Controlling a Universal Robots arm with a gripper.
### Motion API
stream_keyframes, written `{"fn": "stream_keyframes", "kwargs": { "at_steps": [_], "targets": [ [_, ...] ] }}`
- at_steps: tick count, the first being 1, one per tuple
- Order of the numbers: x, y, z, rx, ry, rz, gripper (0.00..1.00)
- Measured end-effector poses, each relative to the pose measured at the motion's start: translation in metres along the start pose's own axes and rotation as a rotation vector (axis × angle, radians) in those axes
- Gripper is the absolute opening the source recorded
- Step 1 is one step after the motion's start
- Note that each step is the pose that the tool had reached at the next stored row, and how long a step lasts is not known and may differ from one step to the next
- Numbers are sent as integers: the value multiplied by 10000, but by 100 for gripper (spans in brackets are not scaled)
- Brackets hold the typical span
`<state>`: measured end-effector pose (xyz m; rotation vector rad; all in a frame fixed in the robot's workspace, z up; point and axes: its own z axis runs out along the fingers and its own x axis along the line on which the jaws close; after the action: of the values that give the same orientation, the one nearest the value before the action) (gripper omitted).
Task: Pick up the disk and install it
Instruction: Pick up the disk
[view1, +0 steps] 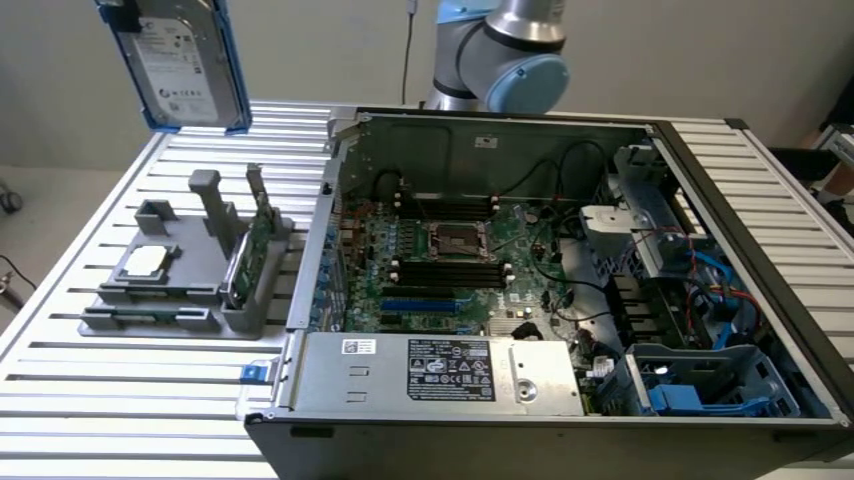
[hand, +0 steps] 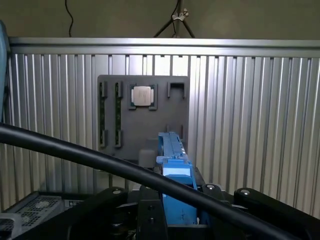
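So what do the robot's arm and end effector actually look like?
The arm is built of rounded silver-grey tubular joints, one closed by a light blue cap. The end effector is black, with blocky bodies and round bolt heads on top. A thick black cable runs across in front of the wrist camera.

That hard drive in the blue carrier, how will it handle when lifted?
Probably stiff: the disk is flat metal in a blue plastic frame. Likely heavy for its size. Held upright in the gripper, it might pivot if bumped.
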<state>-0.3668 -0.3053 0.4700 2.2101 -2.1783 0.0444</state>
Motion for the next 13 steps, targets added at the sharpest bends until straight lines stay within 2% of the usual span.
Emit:
{"fn": "stream_keyframes", "kwargs": {
  "at_steps": [13],
  "targets": [
    [192,-584,-181,-39,-6,-2,33]
  ]
}}
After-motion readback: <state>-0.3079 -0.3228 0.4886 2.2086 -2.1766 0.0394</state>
